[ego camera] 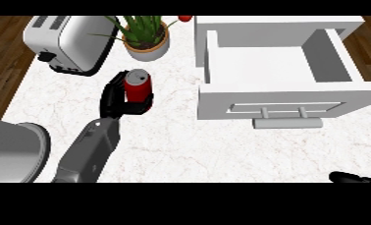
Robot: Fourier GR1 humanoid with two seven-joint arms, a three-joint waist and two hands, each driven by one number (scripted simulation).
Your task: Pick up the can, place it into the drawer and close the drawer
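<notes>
Head view: the white drawer (279, 69) stands open, its inside bare, its front toward the lower edge. Left of it, bare tabletop (181, 135) separates it from the red can (137, 84). The left hand (116, 98) curls round the can from its left side, forearm rising from below. Behind the can sits a plant (145, 35), and farther left a toaster (69, 42). Below the drawer's right corner, the right hand (349, 177) barely shows; I cannot tell its fingers. No writing reads on the can.

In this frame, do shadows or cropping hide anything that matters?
Head view: lighting is even, without glare; the open drawer has a shaded inner right wall; no shadow lies under its handle. The can shows clearly in the left robot hand. The right robot hand is cropped at the lower right edge.
</notes>
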